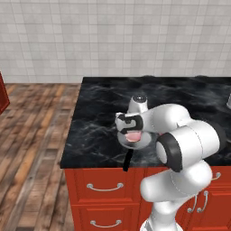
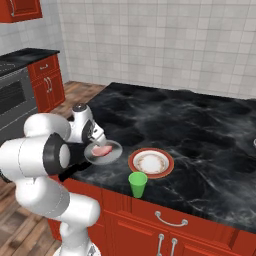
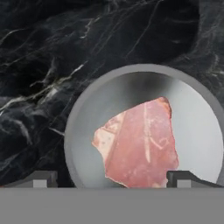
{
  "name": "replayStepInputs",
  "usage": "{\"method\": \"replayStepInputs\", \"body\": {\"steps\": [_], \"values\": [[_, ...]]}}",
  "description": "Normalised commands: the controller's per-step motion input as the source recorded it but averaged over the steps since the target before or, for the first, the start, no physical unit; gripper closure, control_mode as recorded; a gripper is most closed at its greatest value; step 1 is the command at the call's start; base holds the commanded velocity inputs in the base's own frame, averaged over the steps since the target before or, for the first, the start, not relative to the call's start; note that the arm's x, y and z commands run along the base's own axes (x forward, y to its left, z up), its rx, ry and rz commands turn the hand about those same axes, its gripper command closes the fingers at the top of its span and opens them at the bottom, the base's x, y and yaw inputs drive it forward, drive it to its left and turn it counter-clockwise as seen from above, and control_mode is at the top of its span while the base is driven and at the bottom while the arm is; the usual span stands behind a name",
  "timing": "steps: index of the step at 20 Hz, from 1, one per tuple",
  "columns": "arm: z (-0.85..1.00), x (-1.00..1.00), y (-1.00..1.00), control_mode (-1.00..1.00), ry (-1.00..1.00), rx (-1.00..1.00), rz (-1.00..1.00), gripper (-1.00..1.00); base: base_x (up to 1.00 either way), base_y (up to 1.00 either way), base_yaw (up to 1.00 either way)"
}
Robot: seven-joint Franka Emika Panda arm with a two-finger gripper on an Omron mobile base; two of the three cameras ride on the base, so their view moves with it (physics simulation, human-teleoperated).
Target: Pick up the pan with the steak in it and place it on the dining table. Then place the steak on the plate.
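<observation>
The grey pan [image 1: 140, 142] sits on the dining table [image 1: 97, 106] close to its front edge, and its black handle [image 1: 128, 160] sticks out over that edge. The pink steak [image 1: 132, 136] lies flat inside it. My gripper [image 1: 129, 128] hangs just above the pan, pointing down, open and holding nothing. In the hand view the steak [image 3: 140, 144] lies in the pan [image 3: 192, 113], and my gripper [image 3: 113, 179] has its fingertips [image 3: 43, 178] spread wide on either side of the meat. The plate [image 2: 167, 162], red-rimmed with a white centre, lies right of the pan [image 2: 116, 150] in the right base view.
A green cup [image 2: 137, 184] stands at the table's front edge, just before the plate. Red drawer fronts [image 1: 103, 185] with silver handles run below the top. A stove and red cabinets [image 2: 47, 82] stand off to the left, across a wooden floor [image 1: 31, 135].
</observation>
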Motion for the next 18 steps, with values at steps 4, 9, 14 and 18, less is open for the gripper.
{"method": "replayStepInputs", "body": {"steps": [4, 9, 14, 18], "values": [[-0.05, 0.08, 0.00, -1.00, 0.01, -0.01, 0.00, -1.00, 0.00, 0.00, 0.00], [-0.32, 0.00, -0.21, -1.00, 0.06, -0.06, 0.03, -1.00, 0.00, 0.00, 0.00], [-0.07, 0.00, -0.08, -1.00, 0.01, -0.01, 0.02, -1.00, 0.00, 0.00, 0.00], [-0.09, 0.16, 0.00, -1.00, 0.02, 0.00, 0.00, -1.00, 0.00, 0.00, 0.00]]}}
